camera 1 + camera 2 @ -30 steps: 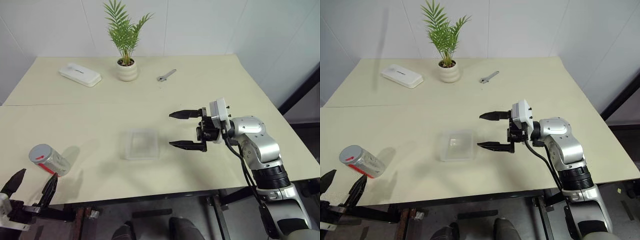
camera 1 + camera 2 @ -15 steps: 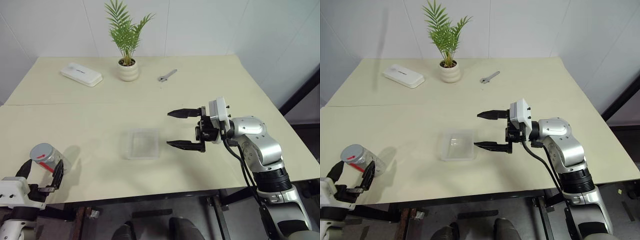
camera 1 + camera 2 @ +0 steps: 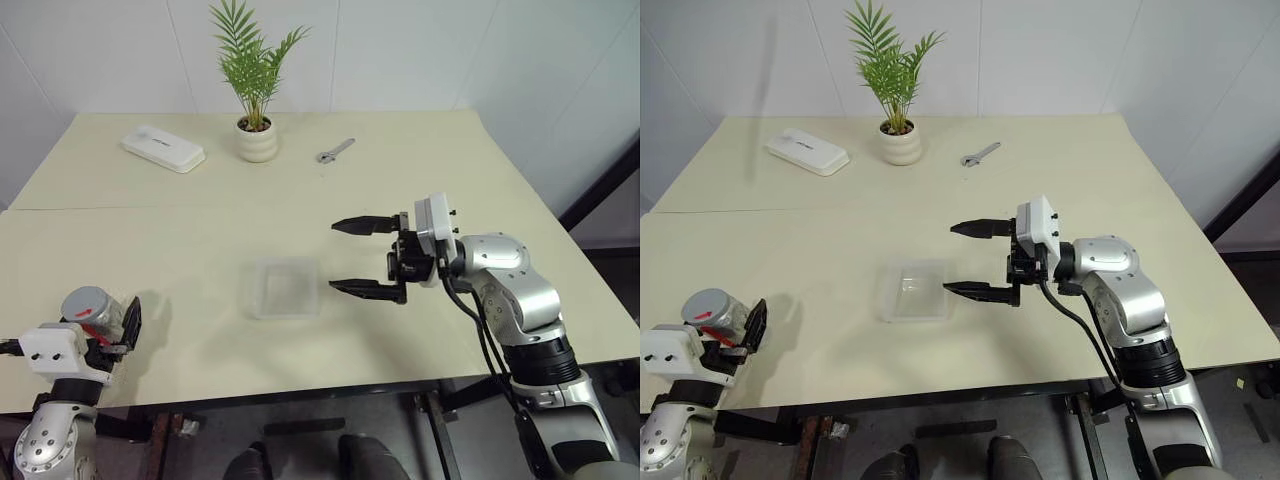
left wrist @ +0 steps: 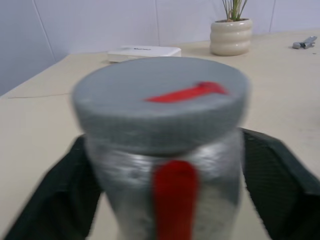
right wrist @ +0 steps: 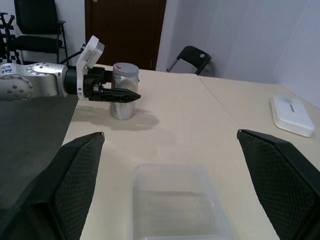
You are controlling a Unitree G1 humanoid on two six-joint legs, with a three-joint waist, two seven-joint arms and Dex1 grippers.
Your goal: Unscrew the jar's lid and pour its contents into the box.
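Note:
The jar [image 3: 92, 310], silvery with a red label, stands upright near the table's front left corner with its grey lid [image 4: 160, 97] on, a red mark across the top. My left gripper [image 4: 165, 165] is closing on the jar, one black finger to each side. The contents are hidden inside. The box [image 3: 285, 288], a shallow clear tray, lies mid-table. My right gripper [image 3: 334, 256] hovers just right of the box, pointing left, open with nothing between its fingers.
At the back of the table stand a white ribbed plant pot [image 3: 254, 140], a flat white case [image 3: 163, 148] and a small wrench [image 3: 334, 151]. Bare tabletop stretches between the jar and the box. Chairs [image 5: 192, 56] stand beyond the table's left side.
My left gripper has moved forward from below the table edge to the jar and begun to close its fingers around it. The right gripper and the box have stayed put.

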